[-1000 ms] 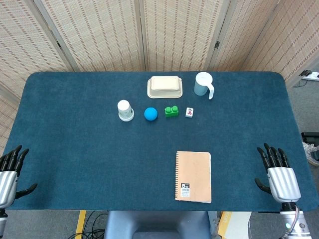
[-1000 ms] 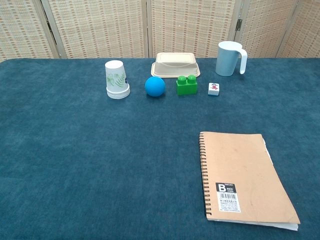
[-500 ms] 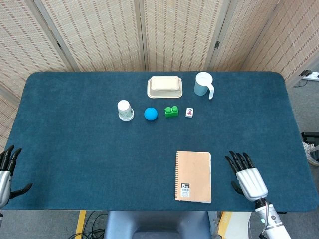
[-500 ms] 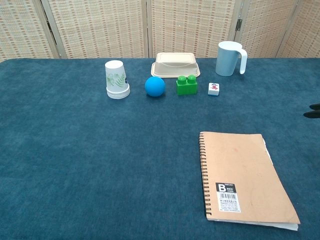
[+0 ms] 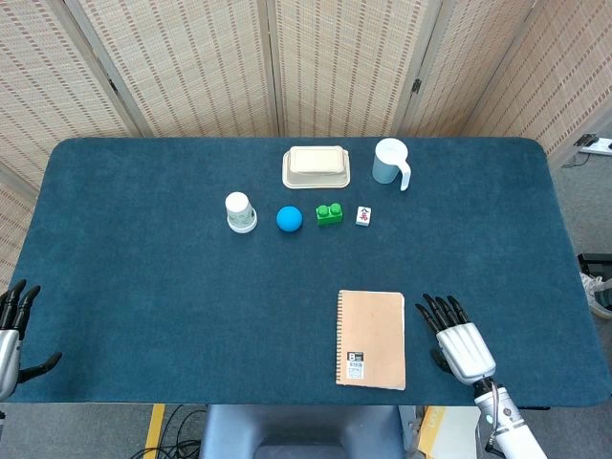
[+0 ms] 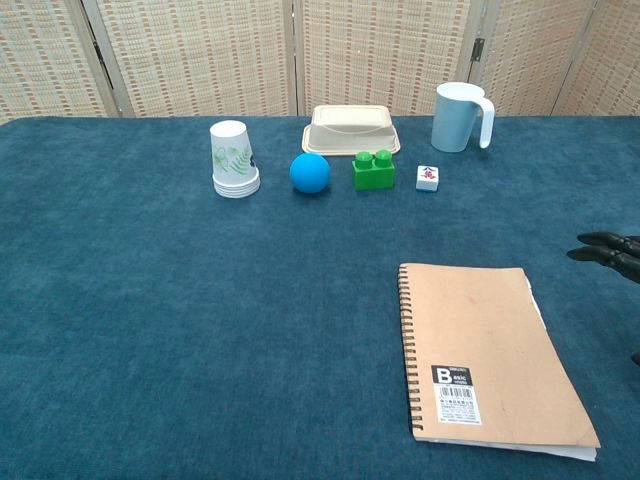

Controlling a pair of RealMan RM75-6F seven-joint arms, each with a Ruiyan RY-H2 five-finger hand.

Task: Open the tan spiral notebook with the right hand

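The tan spiral notebook (image 5: 371, 338) (image 6: 488, 353) lies closed and flat on the blue table near its front edge, spiral binding on its left side, a black label near its lower left. My right hand (image 5: 457, 340) (image 6: 611, 250) hovers just right of the notebook, fingers spread and pointing away from me, holding nothing; a small gap separates it from the cover's right edge. In the chest view only its dark fingertips show at the right border. My left hand (image 5: 11, 330) is open at the table's front left corner, far from the notebook.
Across the table's middle stand a stack of paper cups (image 5: 240, 212), a blue ball (image 5: 289, 219), a green brick (image 5: 329, 213) and a small white tile (image 5: 363, 216). Behind them sit a cream lidded box (image 5: 316, 165) and a pale blue mug (image 5: 390, 162).
My right hand has moved left from the table's right edge to just beside the notebook. My left hand has stayed at the front left corner. The notebook has not moved.
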